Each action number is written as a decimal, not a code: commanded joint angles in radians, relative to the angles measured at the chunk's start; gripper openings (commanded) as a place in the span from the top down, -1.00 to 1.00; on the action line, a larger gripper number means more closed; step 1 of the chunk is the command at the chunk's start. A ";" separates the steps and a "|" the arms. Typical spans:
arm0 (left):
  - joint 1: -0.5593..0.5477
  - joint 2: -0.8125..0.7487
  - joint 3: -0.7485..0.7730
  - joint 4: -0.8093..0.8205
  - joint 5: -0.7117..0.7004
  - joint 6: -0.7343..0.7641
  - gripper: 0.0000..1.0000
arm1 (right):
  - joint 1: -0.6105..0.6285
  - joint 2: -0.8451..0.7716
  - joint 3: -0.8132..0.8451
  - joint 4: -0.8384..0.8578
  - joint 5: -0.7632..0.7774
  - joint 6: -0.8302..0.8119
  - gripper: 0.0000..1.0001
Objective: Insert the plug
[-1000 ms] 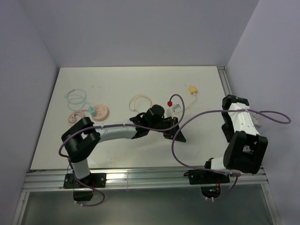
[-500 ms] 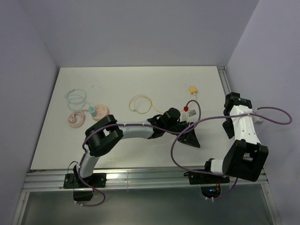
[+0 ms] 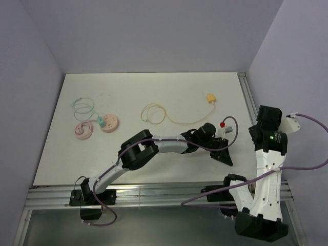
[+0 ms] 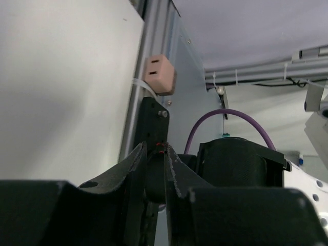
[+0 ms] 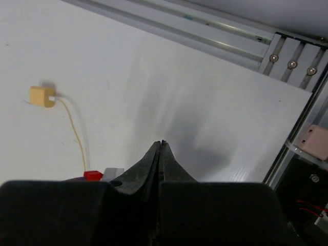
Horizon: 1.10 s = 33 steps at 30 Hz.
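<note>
Left hand (image 4: 155,156) is empty near the pink socket (image 4: 160,74), plug not yet inserted; right hand (image 5: 161,148) is pinched closed, empty.

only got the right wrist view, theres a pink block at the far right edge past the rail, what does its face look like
Observer: The left wrist view looks past the left tool at the pink block: two short slots in its face.
Operator: ok and where does the yellow plugs lead go
Observer: In the top view the yellow cable runs left from the yellow plug into a small coil nearer the middle.
Operator: anything further left
Observer: Two pink discs and a looped teal cable lie near the left edge of the table.
</note>
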 commanded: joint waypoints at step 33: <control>0.150 -0.865 -0.701 -0.209 -0.356 -0.008 0.52 | -0.796 0.233 -0.292 -0.217 0.149 0.436 1.00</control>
